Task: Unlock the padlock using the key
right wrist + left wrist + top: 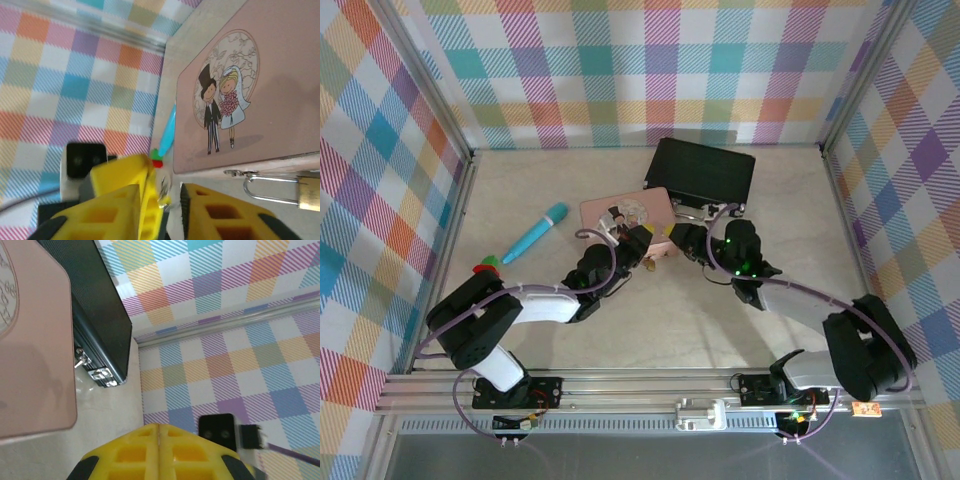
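The worktop (720,320) is carrying a pink tin (280,100). The left fingers (135,450) are pressing tightly together, seemingly pinching the key (163,190) at their tips. The right fingers (215,210) are standing apart around them, released. The padlock (309,192) is lying just beside the tin's edge, its shackle looking closed. Judging by this, the key is in hand, while inserting and turning it are remaining.

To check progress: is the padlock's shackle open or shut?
Shut, it seems: in the right wrist view both shackle legs reach the padlock body.
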